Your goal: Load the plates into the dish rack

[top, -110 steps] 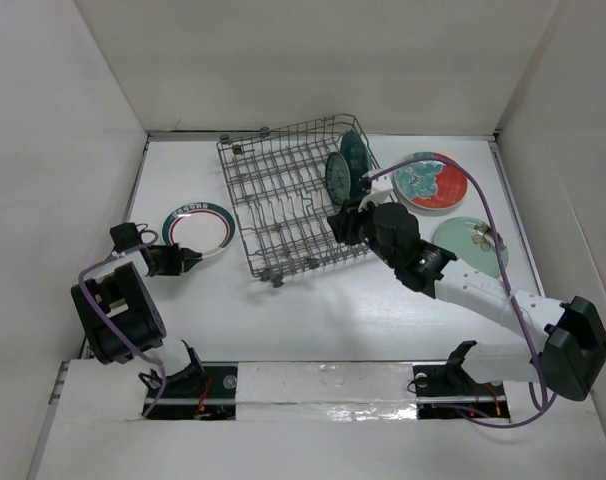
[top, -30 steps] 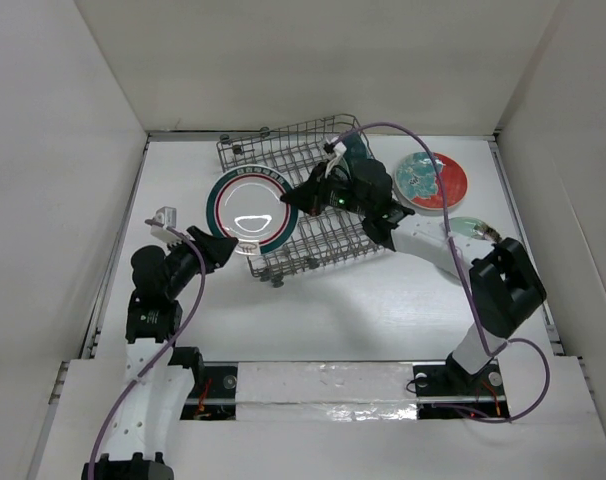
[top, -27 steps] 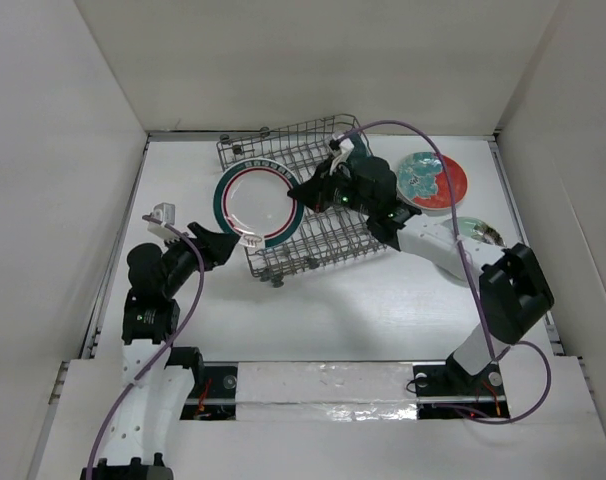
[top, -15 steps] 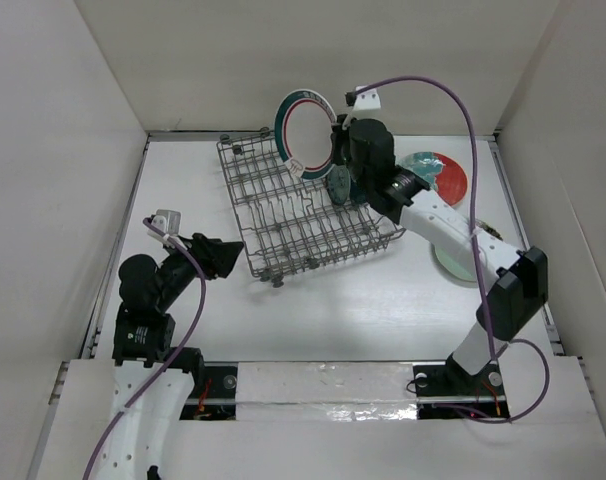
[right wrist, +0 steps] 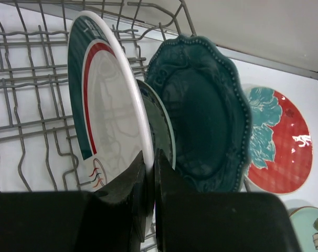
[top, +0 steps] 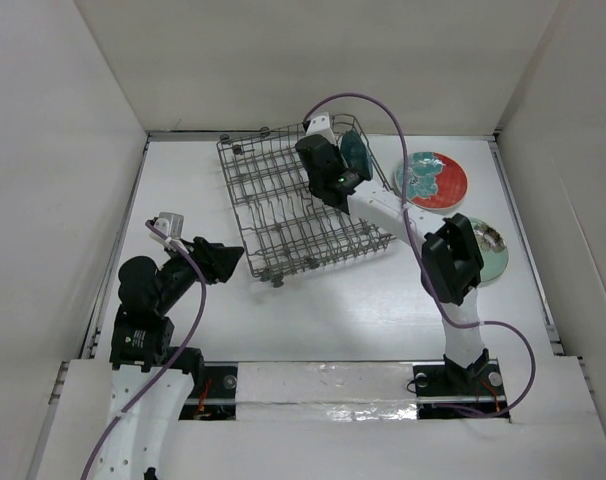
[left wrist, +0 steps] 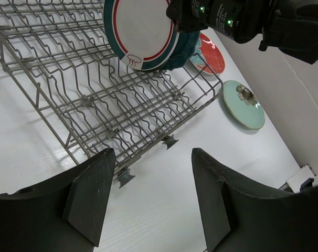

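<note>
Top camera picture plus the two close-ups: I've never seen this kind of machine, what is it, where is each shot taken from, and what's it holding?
Two robot arms are bolted at the near edge of a white table. One picture looks down from above; the other two come from cameras on each wrist. A grey wire dish rack sits on the table. The right gripper pinches the rim of a white plate with a teal-red band, upright in the rack beside a small teal plate and a dark teal scalloped plate. The left gripper is open and empty. A red and teal plate and a mint green plate lie flat on the table.
</note>
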Motion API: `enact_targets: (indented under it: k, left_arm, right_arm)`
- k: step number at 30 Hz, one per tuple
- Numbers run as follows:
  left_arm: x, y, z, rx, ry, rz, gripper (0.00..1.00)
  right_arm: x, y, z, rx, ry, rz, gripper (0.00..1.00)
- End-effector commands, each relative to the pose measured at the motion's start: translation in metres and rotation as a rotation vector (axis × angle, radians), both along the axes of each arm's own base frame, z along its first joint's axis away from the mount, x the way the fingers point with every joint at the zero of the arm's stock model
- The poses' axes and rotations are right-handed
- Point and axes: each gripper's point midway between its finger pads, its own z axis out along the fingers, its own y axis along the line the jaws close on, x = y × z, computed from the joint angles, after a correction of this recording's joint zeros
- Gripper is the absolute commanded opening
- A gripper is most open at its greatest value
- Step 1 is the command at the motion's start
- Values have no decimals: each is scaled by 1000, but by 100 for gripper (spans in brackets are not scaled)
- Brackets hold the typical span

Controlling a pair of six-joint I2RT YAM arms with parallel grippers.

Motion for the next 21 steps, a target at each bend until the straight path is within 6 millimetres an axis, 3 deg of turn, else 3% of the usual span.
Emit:
enact_targets:
  k: [1, 7, 12, 21]
  left_arm:
    - [-1, -2, 21, 6, -68, -17, 56]
    - [0, -2, 20, 6, -61, -17, 56]
    - [1, -2, 19, 7, -57, -17, 57]
    - [0, -2, 19, 2, -54, -17, 56]
  right_arm:
    - [8, -9, 59, 43, -137, -75, 0]
    - [11, -10, 50, 16, -129, -94, 0]
    - [7, 5, 54, 30, -139, -44, 0]
    - [-1, 26, -1, -18, -65, -27, 0]
